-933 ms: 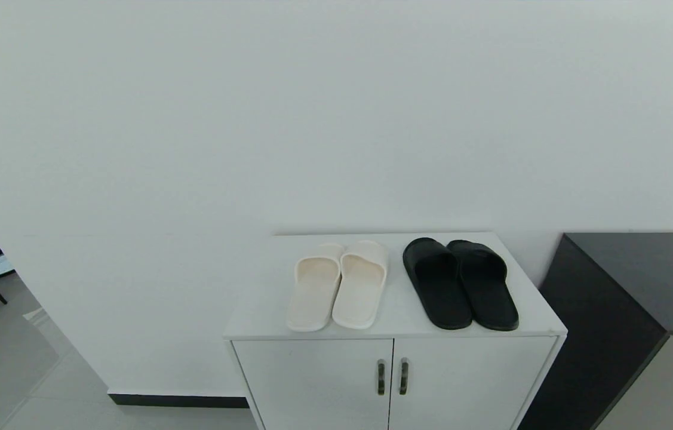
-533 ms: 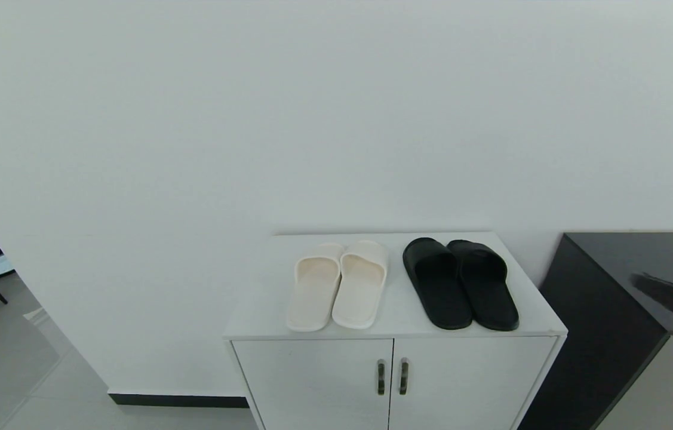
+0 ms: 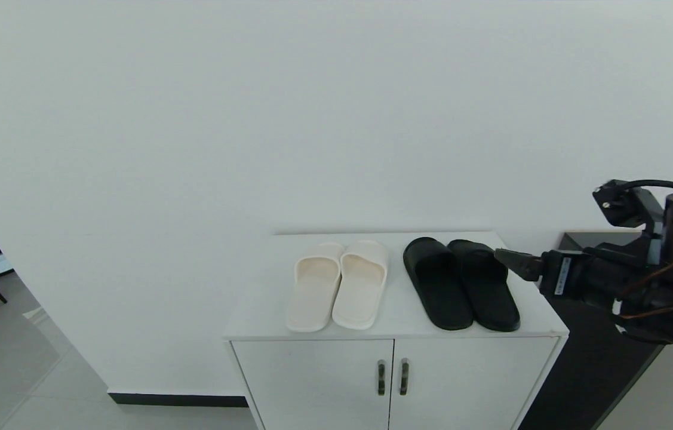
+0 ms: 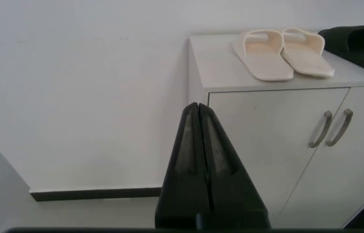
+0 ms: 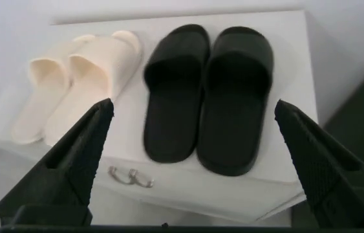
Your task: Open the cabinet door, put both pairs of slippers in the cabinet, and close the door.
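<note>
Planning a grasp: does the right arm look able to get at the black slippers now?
Probably yes: the right gripper, open, hangs beside the black slippers, lying uncovered on the cabinet top.

Open floor [image 3: 8, 382] left of cabinet [image 3: 312, 382]; dark counter [image 3: 587, 358] just beside right side; wall [image 3: 312, 119] behind.

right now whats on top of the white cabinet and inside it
On the white cabinet: cream slippers and black slippers, side by side. Its doors are shut, so the inside is hidden.
</note>
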